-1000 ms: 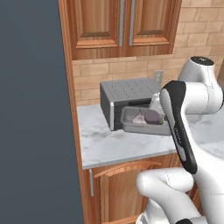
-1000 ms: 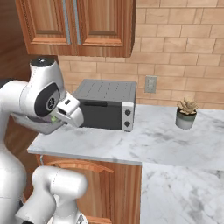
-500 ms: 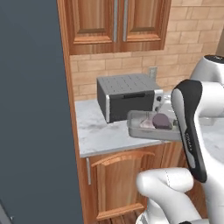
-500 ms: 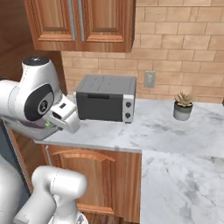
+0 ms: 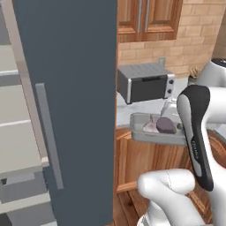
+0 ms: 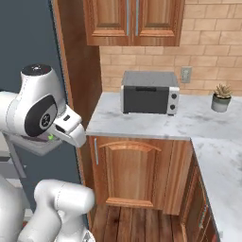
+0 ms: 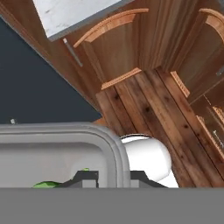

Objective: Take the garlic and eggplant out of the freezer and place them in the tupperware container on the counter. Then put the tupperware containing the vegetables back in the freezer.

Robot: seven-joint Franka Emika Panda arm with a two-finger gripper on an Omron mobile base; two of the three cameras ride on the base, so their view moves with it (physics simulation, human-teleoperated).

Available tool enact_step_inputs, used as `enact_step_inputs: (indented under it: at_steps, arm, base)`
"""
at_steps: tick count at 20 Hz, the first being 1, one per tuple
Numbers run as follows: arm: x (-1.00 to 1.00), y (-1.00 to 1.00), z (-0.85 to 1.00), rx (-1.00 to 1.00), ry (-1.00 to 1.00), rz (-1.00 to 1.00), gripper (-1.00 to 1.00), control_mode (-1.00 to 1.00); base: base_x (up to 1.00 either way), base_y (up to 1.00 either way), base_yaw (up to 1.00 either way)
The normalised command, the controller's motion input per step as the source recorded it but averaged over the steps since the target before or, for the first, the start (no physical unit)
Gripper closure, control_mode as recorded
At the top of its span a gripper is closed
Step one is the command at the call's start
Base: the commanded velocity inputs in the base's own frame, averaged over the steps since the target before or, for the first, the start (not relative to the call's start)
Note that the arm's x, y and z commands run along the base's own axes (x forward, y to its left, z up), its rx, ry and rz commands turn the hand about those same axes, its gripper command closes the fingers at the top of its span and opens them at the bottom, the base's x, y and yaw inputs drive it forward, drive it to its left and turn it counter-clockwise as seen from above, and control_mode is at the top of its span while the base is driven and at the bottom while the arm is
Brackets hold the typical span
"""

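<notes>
My gripper (image 7: 113,178) is shut on the rim of the grey tupperware container (image 5: 154,133), which hangs in the air level with the counter (image 5: 127,109), just off its front edge and above the cabinet door. In the tray lie the pale garlic (image 5: 150,127) and the dark-purple eggplant (image 5: 166,125), side by side. The hand view has the tray's rounded rim (image 7: 111,146) between my fingertips (image 7: 85,177). The freezer's dark door (image 5: 66,110) stands open on the left, with pale shelves (image 5: 17,145) beyond it. From the right, the tray (image 6: 40,146) sits under my arm.
A grey-black toaster oven (image 6: 149,92) stands on the counter (image 6: 156,124) with a small potted plant (image 6: 221,98) to its right. Brown cabinet doors (image 6: 130,172) run below, upper cabinets (image 6: 132,21) above. Wooden floor (image 7: 148,109) lies beneath the tray.
The base has turned left, so the whole scene has shifted and the open freezer has come into view. The tray has travelled with the gripper from over the counter to off its edge.
</notes>
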Motion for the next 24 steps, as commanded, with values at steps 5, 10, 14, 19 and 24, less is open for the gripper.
enact_step_inputs:
  at_steps: [5, 10, 14, 19, 24]
  arm:
    - [0.00, 0.00, 0.00, 0.00, 0.00, 0.00, 1.00, 1.00]
    - [0.00, 0.00, 0.00, 0.00, 0.00, 0.00, 1.00, 1.00]
    - [0.00, 0.00, 0.00, 0.00, 0.00, 0.00, 1.00, 1.00]
    - [-0.20, 0.09, 0.15, 0.00, -0.06, 0.00, 1.00, -1.00]
    - [-0.09, 0.00, 0.67, 0.11, -0.15, 0.00, 1.00, -1.00]
  base:
    - [0.28, 1.00, -0.14]
    - [0.53, 0.94, -0.06]
    - [0.18, 0.95, 0.00]
    - [-0.02, 0.30, 0.00]
    - [0.00, 0.00, 0.00]
